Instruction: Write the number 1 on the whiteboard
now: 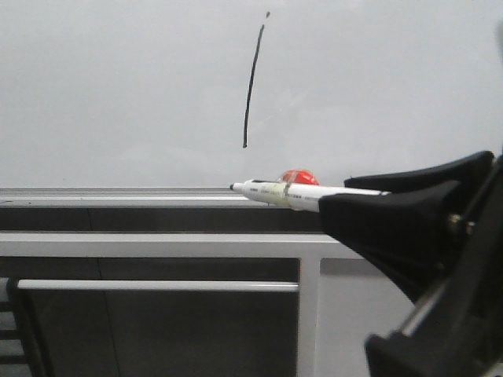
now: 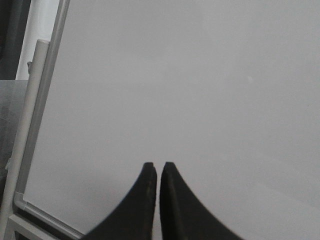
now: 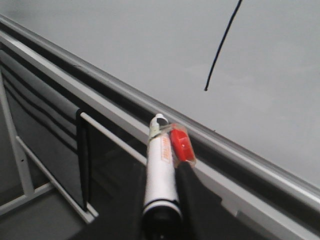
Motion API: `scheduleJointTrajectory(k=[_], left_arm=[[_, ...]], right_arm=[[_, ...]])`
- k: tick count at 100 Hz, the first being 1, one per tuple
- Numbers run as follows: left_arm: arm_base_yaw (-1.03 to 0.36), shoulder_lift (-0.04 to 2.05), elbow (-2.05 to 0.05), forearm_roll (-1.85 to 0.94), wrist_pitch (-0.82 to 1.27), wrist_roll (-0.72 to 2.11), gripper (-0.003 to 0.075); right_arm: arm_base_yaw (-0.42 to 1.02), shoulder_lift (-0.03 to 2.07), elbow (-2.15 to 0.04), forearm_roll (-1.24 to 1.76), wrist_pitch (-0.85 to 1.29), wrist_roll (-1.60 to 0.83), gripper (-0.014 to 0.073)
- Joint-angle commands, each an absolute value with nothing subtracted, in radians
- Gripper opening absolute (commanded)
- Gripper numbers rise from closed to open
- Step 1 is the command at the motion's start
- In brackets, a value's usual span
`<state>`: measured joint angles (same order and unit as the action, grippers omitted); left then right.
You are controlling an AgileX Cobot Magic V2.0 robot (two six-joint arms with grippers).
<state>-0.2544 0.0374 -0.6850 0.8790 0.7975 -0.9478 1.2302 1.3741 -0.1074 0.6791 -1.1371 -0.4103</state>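
Observation:
The whiteboard (image 1: 118, 94) fills the upper front view, edged below by a silver rail (image 1: 110, 193). The number 1 (image 1: 251, 86) is a thin black, slightly curved stroke on it, with a small dot above its top. Its lower end shows in the right wrist view (image 3: 220, 45). My right gripper (image 3: 167, 162) is shut on a white marker pen (image 3: 161, 170) with a red piece taped to it (image 3: 181, 145). The pen (image 1: 291, 193) is off the board, its tip level with the rail below the stroke. My left gripper (image 2: 158, 167) is shut and empty, facing bare whiteboard (image 2: 190, 85).
Below the rail run a white metal frame bar (image 1: 157, 245), a thinner horizontal rod (image 1: 157, 286) and a vertical post (image 1: 308, 314). Dark panels lie behind them. The whiteboard's side frame (image 2: 37, 100) shows in the left wrist view.

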Motion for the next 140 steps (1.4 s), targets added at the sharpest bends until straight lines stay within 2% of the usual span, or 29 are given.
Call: scheduleJointTrajectory(k=[1,19,77,90,125,140], left_arm=[[-0.252,0.056,-0.71,0.914,0.741,-0.957,-0.0018],[-0.252,0.056,-0.71,0.914,0.741,-0.957,-0.0018],[-0.252,0.056,-0.71,0.912,0.738,-0.957,-0.0018],[-0.252,0.056,-0.71,0.769,0.728,-0.955,-0.0018],[-0.252,0.058,-0.531,0.409,0.428,-0.907,-0.0018],[-0.252,0.058,-0.432,0.269,0.269,-0.744,-0.0018]], right_arm=[[1.295,1.328,-0.098,0.734,-1.326,-0.411,-0.005],[1.346,1.316,-0.082,0.738,-1.326,-0.411,-0.005],[1.35,1.316,-0.082,0.721,-1.323,-0.348,-0.0051],[1.35,1.316,-0.082,0.705,-1.323,-0.34,-0.005],[1.35,1.316,-0.084,0.641,-1.304,-0.259,-0.005],[1.35,1.316,-0.095,0.599,-1.206,-0.2,-0.005]])
